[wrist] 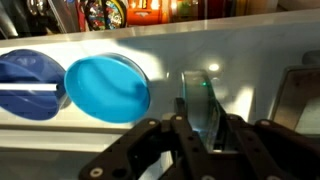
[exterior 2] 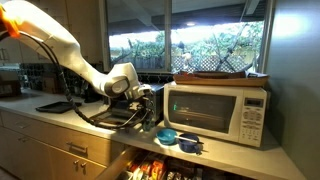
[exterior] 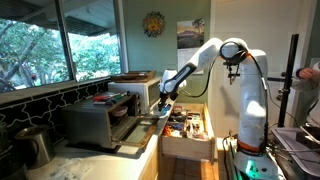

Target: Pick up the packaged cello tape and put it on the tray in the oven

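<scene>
In the wrist view my gripper point(wrist: 200, 128) is shut on the packaged cello tape point(wrist: 204, 98), a thin clear pack standing on edge between the fingers, just above the pale countertop. In both exterior views the gripper point(exterior: 165, 96) point(exterior 2: 141, 92) hovers low over the counter, between the silver-grey toaster oven point(exterior: 95, 122) and the white microwave point(exterior 2: 215, 110). The oven's door hangs open toward the gripper. A dark flat tray-like sheet point(exterior 2: 108, 117) lies under the arm; I cannot tell whether it is the tray or the door.
Two blue round dishes point(wrist: 108, 88) point(wrist: 25, 85) lie on the counter left of the pack; they also show in an exterior view point(exterior 2: 178, 138). An open drawer point(exterior: 186, 126) full of packets sticks out below the counter edge. A wooden box point(exterior: 135, 76) sits atop the microwave.
</scene>
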Tool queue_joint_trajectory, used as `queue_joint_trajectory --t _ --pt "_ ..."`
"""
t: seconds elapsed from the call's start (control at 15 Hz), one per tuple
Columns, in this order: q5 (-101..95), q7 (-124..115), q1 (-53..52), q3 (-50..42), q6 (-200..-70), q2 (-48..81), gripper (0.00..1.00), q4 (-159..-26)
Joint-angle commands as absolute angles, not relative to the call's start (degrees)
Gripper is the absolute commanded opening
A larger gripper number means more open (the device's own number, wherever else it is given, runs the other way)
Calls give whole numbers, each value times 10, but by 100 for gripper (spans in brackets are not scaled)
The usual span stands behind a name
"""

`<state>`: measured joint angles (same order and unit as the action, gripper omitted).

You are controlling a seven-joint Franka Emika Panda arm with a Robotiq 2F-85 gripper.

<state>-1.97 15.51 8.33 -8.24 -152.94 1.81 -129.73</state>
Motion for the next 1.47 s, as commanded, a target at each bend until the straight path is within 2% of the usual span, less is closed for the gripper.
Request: queue_joint_trajectory --t 0.0,0.47,0.6,0.67,0.8,0.87,1.4 --pt "-80 213 78 -79 -1511 -125 11 -1393" --pt "-60 340 -17 -63 -1359 -344 11 -1509" --pt "-77 335 -47 -37 -1384 -374 9 -1538" --pt "-72 320 -33 -56 -1371 -330 27 -1495" --pt "-73 319 -54 -40 -1373 -356 27 -1517" --pt "-74 318 -57 -38 -1373 -362 9 -1522" --pt "-167 352 -84 -3 -1676 -324 7 -1593"
